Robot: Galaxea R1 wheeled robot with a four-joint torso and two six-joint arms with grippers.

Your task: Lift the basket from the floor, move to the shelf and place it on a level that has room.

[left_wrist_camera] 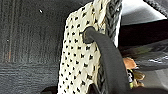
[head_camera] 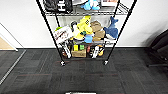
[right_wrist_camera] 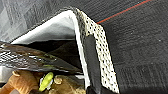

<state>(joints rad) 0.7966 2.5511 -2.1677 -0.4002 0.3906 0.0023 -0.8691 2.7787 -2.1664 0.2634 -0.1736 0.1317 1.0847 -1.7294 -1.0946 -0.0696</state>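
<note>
The basket, cream-and-dark woven with a white cloth lining and a dark rim, hangs above the floor of dark grey carpet tiles. My left gripper is shut on one dark handle. My right gripper is shut on the other handle strap. A pale sliver of the basket shows at the head view's bottom edge. The shelf, a black wire rack on small wheels, stands ahead against the wall. Its visible tiers are packed, and its higher levels are hidden past the picture's top.
Brown plush toys and a dark shiny bag lie in the basket. The rack holds plush toys, a blue shark and a cardboard box. A dark chair stands at right. A tan panel stands at left.
</note>
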